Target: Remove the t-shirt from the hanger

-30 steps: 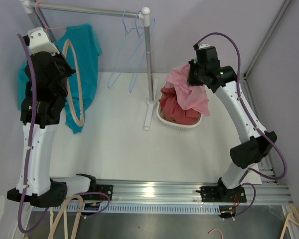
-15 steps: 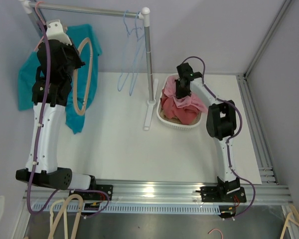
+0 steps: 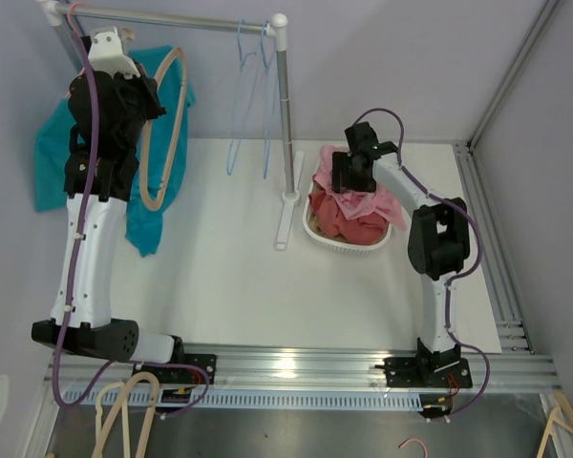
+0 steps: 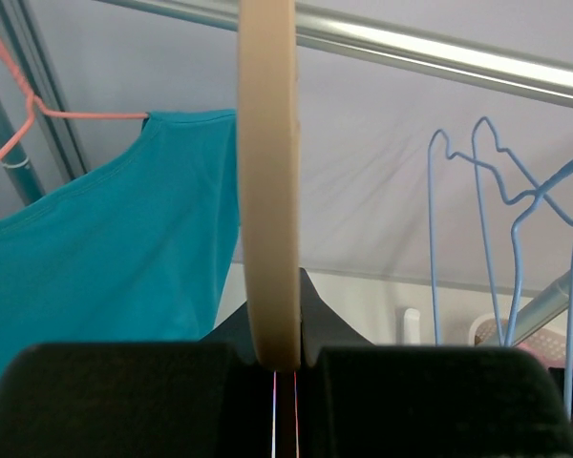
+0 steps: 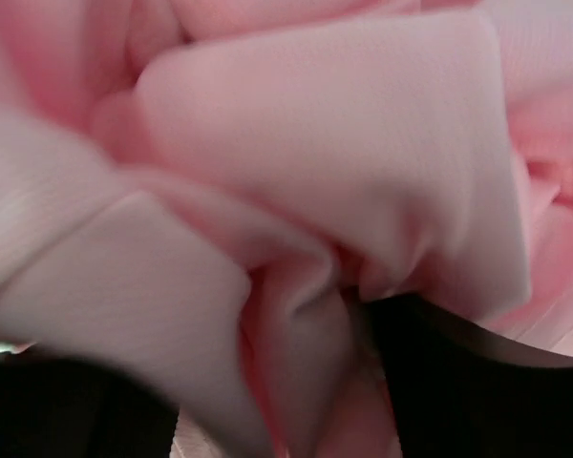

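teal t-shirt (image 4: 105,248), beige hanger (image 4: 267,191), pink cloth (image 5: 344,143), white basket (image 3: 349,243)

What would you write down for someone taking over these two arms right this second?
Left pincer: shut on the bare beige hanger, raised near the rail.
Right pincer: open, down at the white basket, against the pink garment.
Pink garment: heaped in the basket, no hanger on it.
Teal t-shirt: on its pink hanger on the rail, beside the blue hangers.
Left to do: probably park the beige hanger, then strip the teal t-shirt.
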Motion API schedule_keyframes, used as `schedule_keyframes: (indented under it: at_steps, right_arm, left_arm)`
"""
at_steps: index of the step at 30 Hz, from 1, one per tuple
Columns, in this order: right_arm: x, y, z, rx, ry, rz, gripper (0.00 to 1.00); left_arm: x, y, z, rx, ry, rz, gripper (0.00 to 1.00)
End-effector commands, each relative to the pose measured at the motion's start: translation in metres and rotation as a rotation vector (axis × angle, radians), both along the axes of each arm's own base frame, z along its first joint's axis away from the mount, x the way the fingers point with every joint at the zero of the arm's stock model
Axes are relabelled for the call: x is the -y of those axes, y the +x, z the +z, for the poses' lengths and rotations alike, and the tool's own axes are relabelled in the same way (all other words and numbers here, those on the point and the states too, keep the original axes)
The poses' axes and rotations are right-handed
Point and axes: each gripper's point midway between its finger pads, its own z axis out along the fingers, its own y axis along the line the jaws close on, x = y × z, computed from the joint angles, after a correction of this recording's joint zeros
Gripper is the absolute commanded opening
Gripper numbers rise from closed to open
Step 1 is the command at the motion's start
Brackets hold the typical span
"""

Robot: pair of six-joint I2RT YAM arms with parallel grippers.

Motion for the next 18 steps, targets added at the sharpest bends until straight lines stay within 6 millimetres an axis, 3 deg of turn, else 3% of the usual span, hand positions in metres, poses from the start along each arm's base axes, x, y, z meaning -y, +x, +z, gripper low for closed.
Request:
schedule_keyframes:
  at_steps: [1,2,4,12,18]
  right_arm:
    - [0.012,-0.021,0.044,0.024,-0.01,-0.023,0.76]
    - [0.012,-0.02,0.059,0.057,-0.003,-0.026,0.77]
    - [0.016,-0.018,0.07,0.082,-0.006,-0.036,0.83]
    - [0.016,-0.013,0.143,0.233,0.038,-0.034,0.85]
    - [0.018,-0.016,0.177,0.307,0.058,-0.034,0.86]
  left_arm:
    - [0.01,0.015,0.011,0.057,0.025,-0.062,0.01]
    - [0.011,0.018,0.012,0.06,0.026,-0.07,0.01]
    - [0.013,0.026,0.007,0.046,0.029,-0.077,0.01]
    - [0.025,0.04,0.012,0.081,0.043,-0.128,0.01]
    - [0.033,0.046,0.02,0.125,0.065,-0.129,0.01]
